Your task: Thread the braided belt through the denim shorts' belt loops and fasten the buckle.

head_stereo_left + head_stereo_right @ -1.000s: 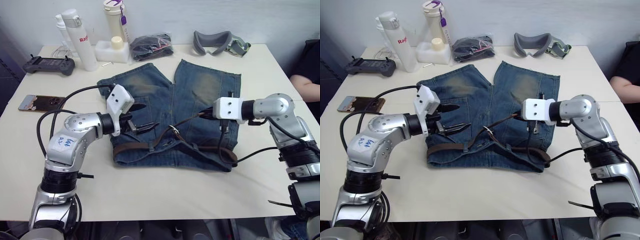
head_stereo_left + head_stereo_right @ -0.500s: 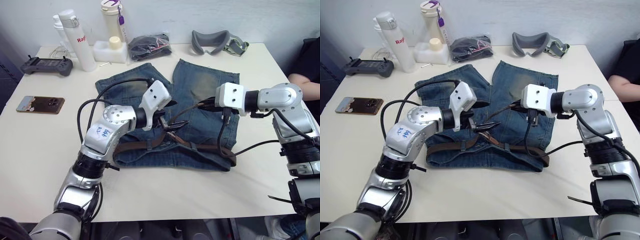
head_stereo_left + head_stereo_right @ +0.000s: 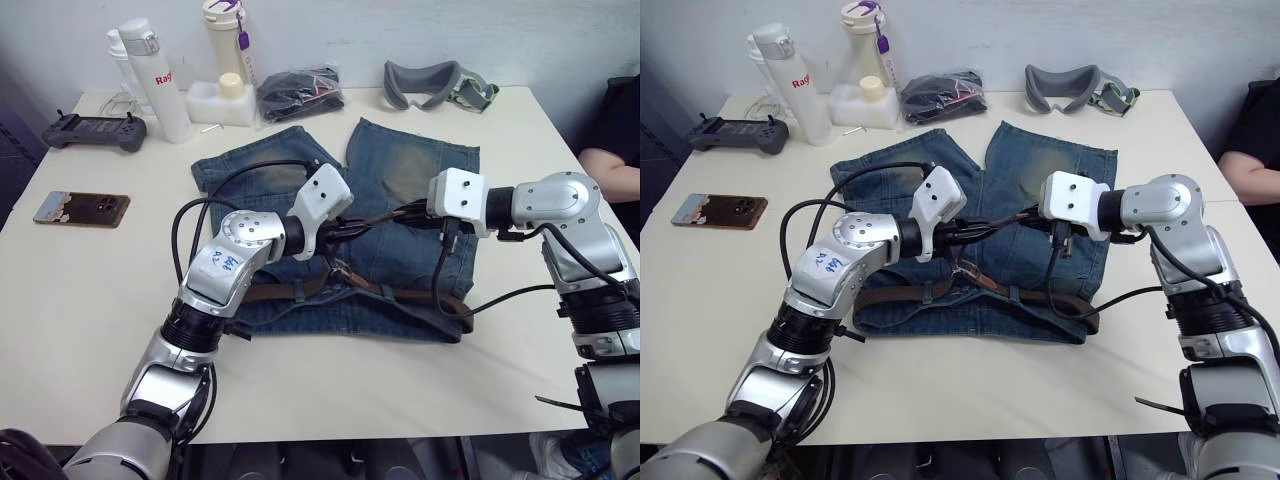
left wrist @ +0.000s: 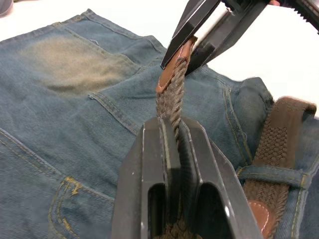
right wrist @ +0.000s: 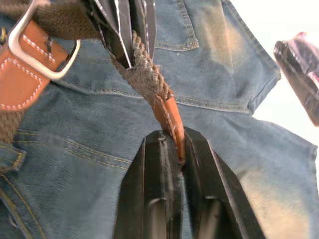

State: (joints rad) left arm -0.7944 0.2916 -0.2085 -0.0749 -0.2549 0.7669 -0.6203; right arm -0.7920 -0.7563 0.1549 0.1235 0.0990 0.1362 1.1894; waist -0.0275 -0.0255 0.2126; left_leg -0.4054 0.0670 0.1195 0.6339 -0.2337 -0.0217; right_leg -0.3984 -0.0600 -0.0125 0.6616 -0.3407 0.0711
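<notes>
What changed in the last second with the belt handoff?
The left gripper swung in over the denim shorts toward the right gripper and closed on the braided belt just behind its leather tip. The right gripper kept holding that tip. The shorts stayed put.

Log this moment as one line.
left tool: shut on braided belt | right tool: shut on belt tip | over denim shorts
</notes>
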